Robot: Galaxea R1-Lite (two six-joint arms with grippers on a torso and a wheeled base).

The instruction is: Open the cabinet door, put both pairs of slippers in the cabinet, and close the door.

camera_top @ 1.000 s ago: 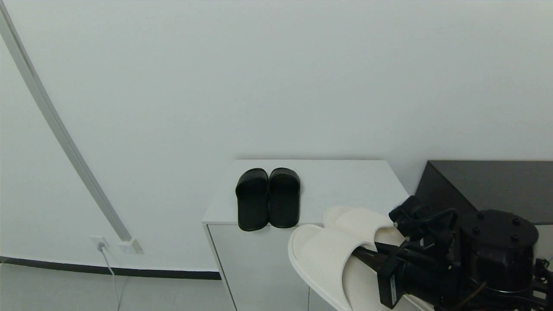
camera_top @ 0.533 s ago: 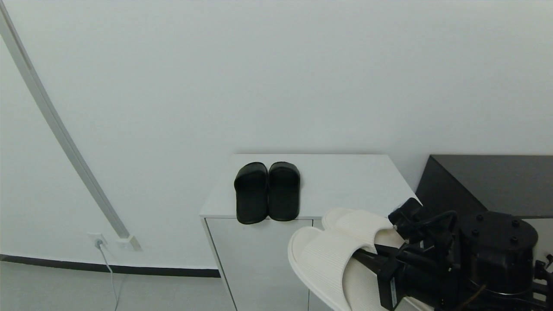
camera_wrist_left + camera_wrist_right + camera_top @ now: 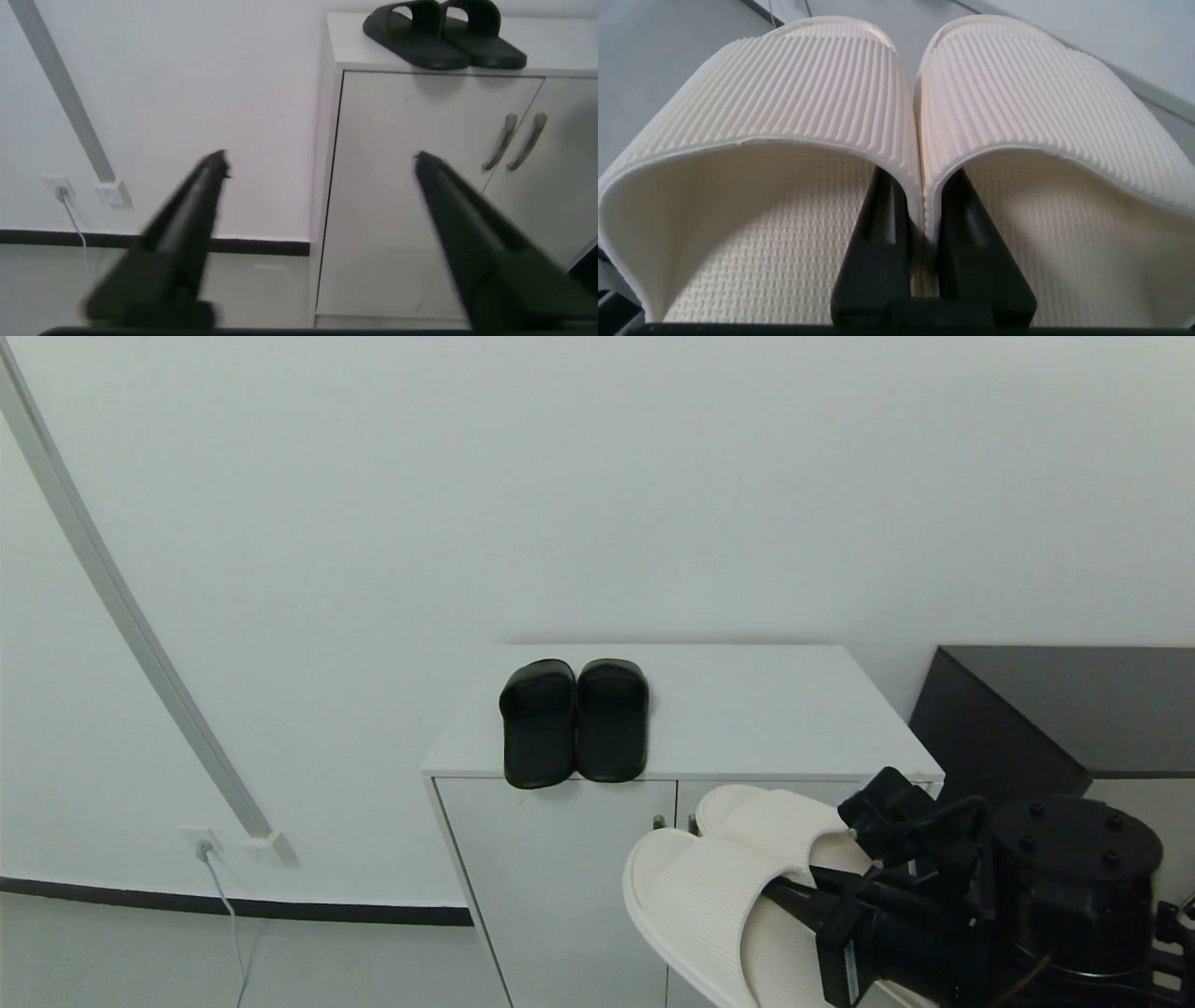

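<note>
With the cabinet doors (image 3: 560, 877) closed, you are at step 1: the right gripper (image 3: 920, 233) clamps the white slippers (image 3: 709, 896), the black slippers (image 3: 574, 719) sit at the cabinet top's (image 3: 766, 709) front edge, so bring the left gripper (image 3: 320, 166), jaws parted, to the handles (image 3: 519, 140).

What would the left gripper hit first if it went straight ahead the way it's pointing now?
Probably the closed left cabinet door, near its outer edge. The open left gripper aims roughly at that edge, so it might slip past to the wall instead; depth is unclear.

Wall socket (image 3: 198, 844); prob. cable conduit (image 3: 131, 613)
</note>
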